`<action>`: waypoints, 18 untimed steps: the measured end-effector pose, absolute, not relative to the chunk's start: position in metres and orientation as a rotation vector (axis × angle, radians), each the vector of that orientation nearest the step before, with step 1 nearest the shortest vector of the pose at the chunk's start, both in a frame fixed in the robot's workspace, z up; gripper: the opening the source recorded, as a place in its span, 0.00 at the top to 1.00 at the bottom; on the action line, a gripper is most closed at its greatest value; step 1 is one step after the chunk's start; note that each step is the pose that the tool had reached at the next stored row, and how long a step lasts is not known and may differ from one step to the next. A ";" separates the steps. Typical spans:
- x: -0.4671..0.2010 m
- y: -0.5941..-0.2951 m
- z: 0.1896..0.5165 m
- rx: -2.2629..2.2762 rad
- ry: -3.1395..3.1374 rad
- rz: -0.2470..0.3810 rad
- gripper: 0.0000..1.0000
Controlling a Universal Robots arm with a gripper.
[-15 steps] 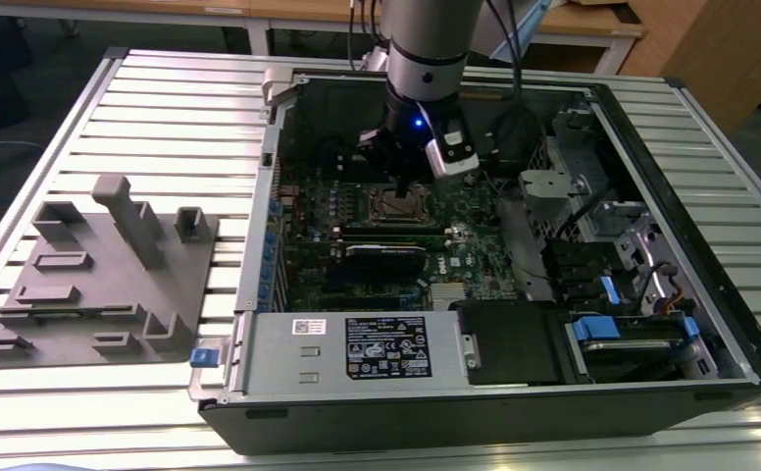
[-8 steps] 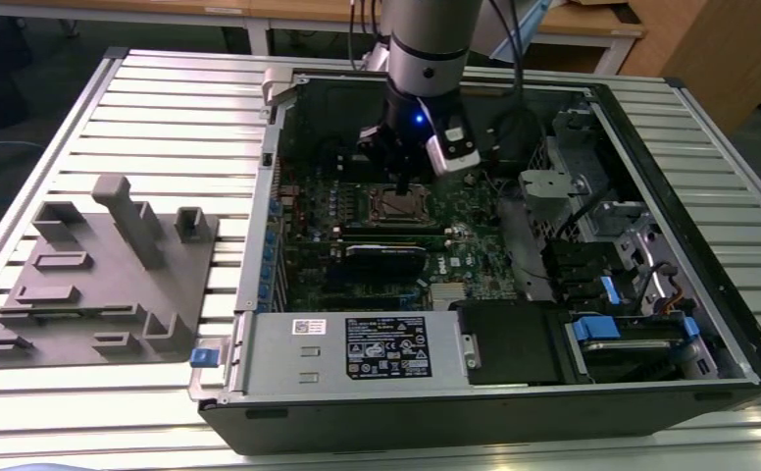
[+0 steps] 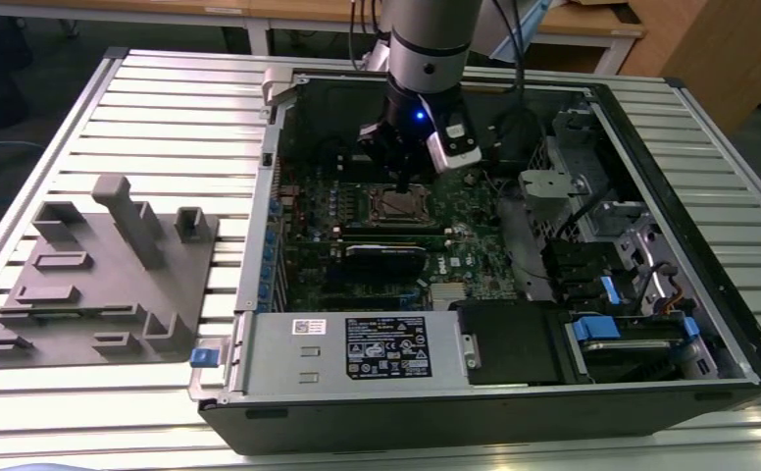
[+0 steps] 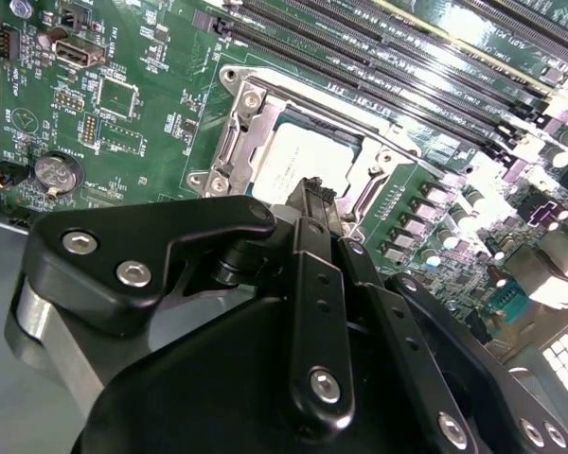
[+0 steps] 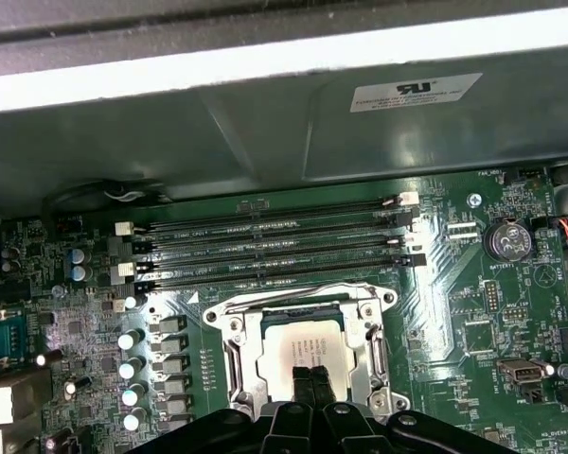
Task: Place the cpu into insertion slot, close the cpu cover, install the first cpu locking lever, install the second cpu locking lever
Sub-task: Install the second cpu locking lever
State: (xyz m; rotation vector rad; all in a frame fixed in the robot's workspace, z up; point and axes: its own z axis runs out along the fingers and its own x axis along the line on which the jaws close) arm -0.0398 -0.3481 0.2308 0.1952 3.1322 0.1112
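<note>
On the exterior view's left, a grey fixture block sat on the slatted table, beside the open computer case. Inside the case, the green motherboard carried the insertion slot near its middle, and the arm's gripper hung directly over it.

In the first wrist view, the cpu lay flat in the insertion slot, with the cpu cover framing it on all sides. The gripper had its two fingertips pressed together with no gap between them, clenched on nothing, just over the cpu's near edge. The memory slots ran along the far side of the socket.

In the second wrist view, the gripper stood at the cpu's edge; whether it touched the chip could not be told.
</note>
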 end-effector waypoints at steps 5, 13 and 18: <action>-0.040 -0.349 0.231 0.195 3.132 0.111 0.89; -0.040 -0.356 0.231 0.195 3.132 0.109 0.89; -0.040 -0.363 0.231 0.195 3.132 0.109 0.89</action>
